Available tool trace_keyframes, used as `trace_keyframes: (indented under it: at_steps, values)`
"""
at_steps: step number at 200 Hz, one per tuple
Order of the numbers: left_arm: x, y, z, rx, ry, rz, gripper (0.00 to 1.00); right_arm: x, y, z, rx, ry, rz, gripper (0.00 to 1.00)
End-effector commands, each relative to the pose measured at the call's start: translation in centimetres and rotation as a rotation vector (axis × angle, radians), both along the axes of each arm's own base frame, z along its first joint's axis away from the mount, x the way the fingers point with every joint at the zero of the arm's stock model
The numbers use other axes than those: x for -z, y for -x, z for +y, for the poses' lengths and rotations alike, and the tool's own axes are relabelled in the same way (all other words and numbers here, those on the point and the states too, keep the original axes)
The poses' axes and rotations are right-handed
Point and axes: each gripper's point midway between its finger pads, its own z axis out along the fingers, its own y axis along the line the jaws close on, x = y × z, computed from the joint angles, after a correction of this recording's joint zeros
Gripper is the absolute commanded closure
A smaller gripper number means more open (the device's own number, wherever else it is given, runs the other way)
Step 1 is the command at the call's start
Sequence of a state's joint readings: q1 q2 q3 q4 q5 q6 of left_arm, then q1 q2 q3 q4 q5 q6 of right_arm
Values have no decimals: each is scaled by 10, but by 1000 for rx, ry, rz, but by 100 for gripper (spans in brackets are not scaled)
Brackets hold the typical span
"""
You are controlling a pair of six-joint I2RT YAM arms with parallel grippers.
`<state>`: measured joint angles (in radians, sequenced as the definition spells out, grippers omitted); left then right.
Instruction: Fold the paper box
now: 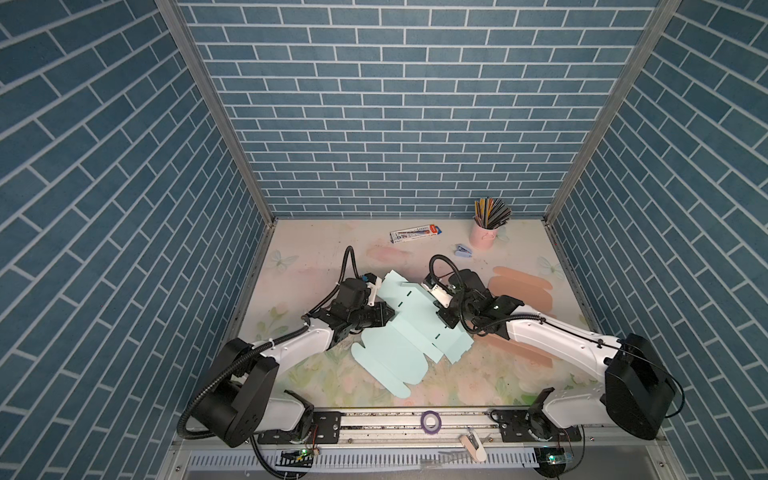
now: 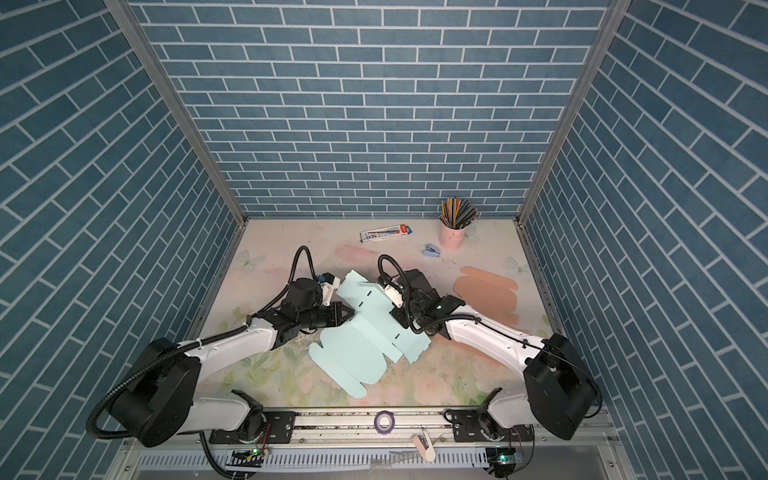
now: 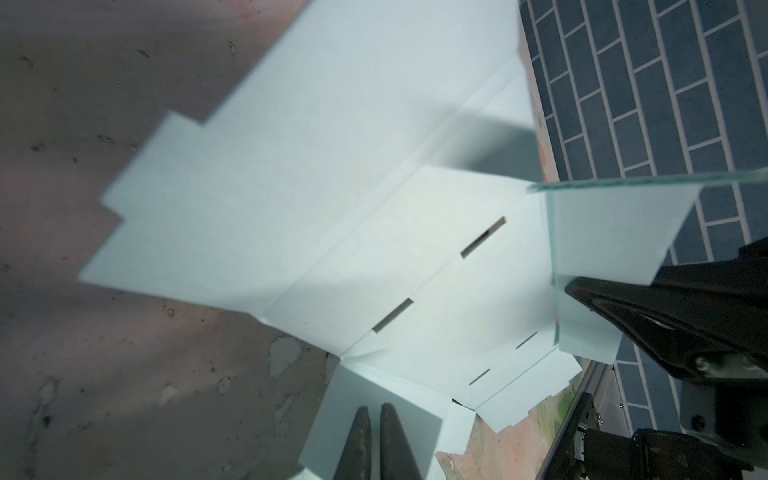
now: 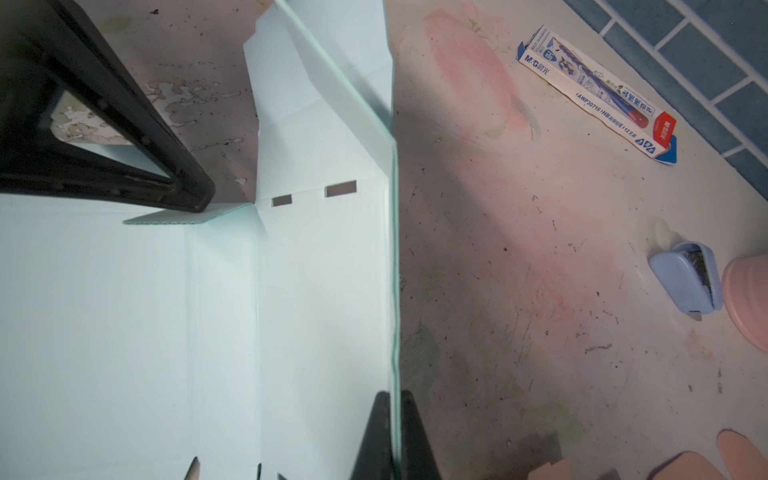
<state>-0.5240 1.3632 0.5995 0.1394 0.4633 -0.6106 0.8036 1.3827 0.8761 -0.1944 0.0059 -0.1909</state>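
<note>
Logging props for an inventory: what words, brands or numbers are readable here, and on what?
"M&G": pencil carton, on both ends.
"AWP30716" and "HB": same carton's side; remaining print too small to read.
No text on the paper box.

Legible print is confined to one item, the pencil carton (image 4: 598,93), which lies flat near the back wall and well apart from the pink cup (image 4: 748,299). In the right wrist view, the white side at the carton end farther from the cup carries the brand "M&G" in dark blue. The same "M&G" appears in white on the red patch at the end nearer the cup. Along the long white side runs "AWP30716", then "HB", then small Chinese characters that cannot be made out. In both top views the carton (image 1: 414,232) (image 2: 384,233) shows print too small to read.
</note>
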Motion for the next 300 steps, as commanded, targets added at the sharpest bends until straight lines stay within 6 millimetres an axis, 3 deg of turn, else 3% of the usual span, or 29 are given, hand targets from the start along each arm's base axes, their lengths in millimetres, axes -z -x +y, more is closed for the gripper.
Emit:
trace_keyframes:
  at_steps: [1,61,105,136,161,192,207,225,259,300]
  values:
    - [-4,-1,3,-22,-6,-14,90,-17,-11,10,-56,35,-112,100]
    - [-37,-17,37,-87,28,-85,90,-25,-9,12,-215,164,-320,100]
    - [-77,-35,74,-191,63,-186,89,-25,-22,19,-274,300,-451,100]
    - [-93,-55,96,-266,79,-213,88,-26,-31,30,-301,409,-559,100]
    - [-87,-74,108,-310,75,-202,88,-27,-34,40,-314,460,-636,100]
    - [-56,-102,119,-353,11,-146,90,-25,-33,50,-340,534,-759,100]
    - [-37,-113,118,-349,-7,-112,92,-25,-32,55,-346,561,-820,100]
    - [-28,-121,112,-334,17,-113,92,-22,-31,58,-356,582,-873,100]
    - [-22,-114,97,-270,-25,-131,90,-11,-32,60,-368,599,-900,100]
    - [-15,-90,74,-175,-20,-130,87,-12,-31,63,-367,550,-922,100]
